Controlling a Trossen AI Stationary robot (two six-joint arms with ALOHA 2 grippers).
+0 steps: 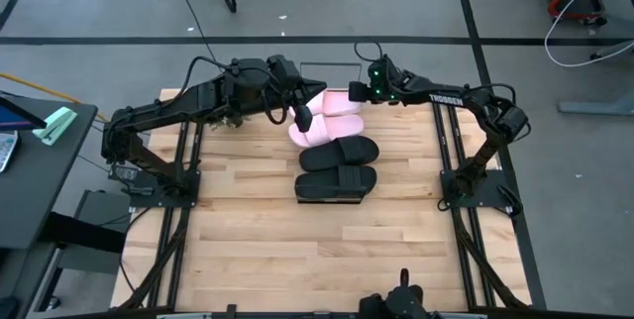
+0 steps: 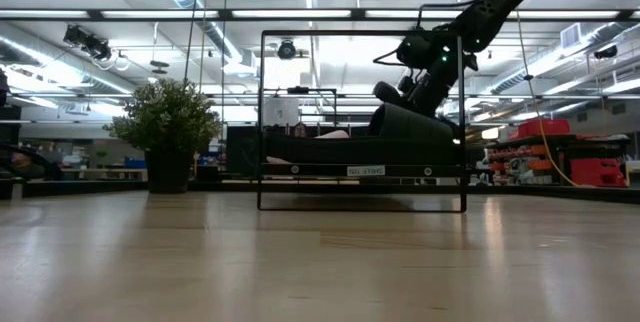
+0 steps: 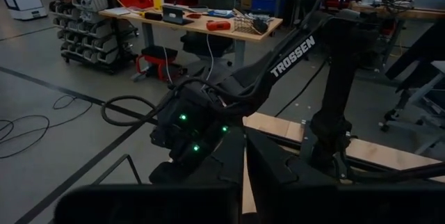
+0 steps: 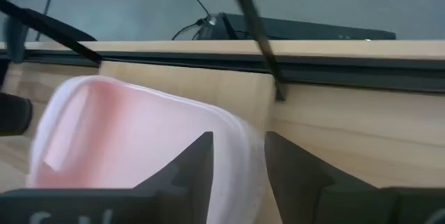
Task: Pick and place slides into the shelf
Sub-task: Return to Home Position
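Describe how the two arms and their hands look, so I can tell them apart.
Both arms are black, slim jointed links with black cables looped along them. The right arm carries white TROSSEN lettering and green lights near its hand, which has dark wedge-shaped fingers. The left arm looks alike, with no lettering showing; its hand is black too.

The pale pink slides (image 1: 327,131) are plain, without pattern; the black slides (image 1: 339,153) are plain too; the shelf (image 2: 340,33) has a thin black wire frame; the tabletop (image 1: 258,240) is light wood in blocky strips; the right arm (image 1: 466,98) is black with white TROSSEN lettering and green lights; the floor (image 1: 99,22) is grey; the potted plant (image 2: 168,117) is green.
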